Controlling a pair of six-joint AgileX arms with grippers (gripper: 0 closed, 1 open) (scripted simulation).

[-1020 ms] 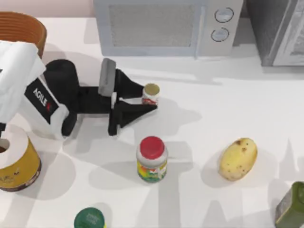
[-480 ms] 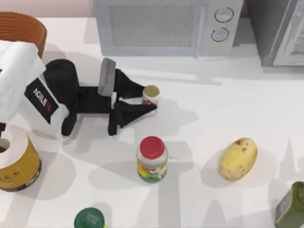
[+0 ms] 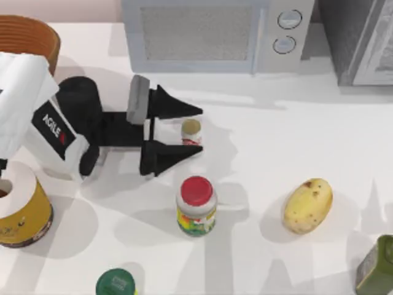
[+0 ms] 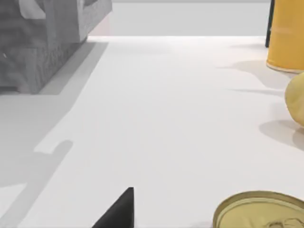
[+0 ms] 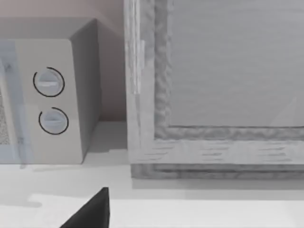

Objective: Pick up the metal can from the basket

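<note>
- While the task sentence places the metal can (image 3: 191, 131) in a basket, the top view shows it upright on the white bench (image 3: 288, 141), well apart from the brown basket (image 3: 38, 34) at the far left corner.
- The left pincer (image 3: 193, 131) lies low over the bench, released, its two black fingers (image 3: 175, 107) spread on either side of the can with a visible gap on each side.
- From the left wrist view, the can's gold lid (image 4: 261, 211) sits close under the camera, with one fingertip (image 4: 118, 213) just beside it.
- Judgement on the step: the pincer brackets the can without gripping it. This fits either a closing approach or a release after setting it down; one moment does not settle which.
- Should a grasp follow, it calls for centring the fingers on the can's wall and closing evenly, as the can is small and could tip.
- A red-lidded jar (image 3: 196, 206) stands near, toward the front; a potato (image 3: 307, 205) lies well to the right.
- The right arm is parked; its wrist view faces the microwave (image 5: 52, 95).
</note>
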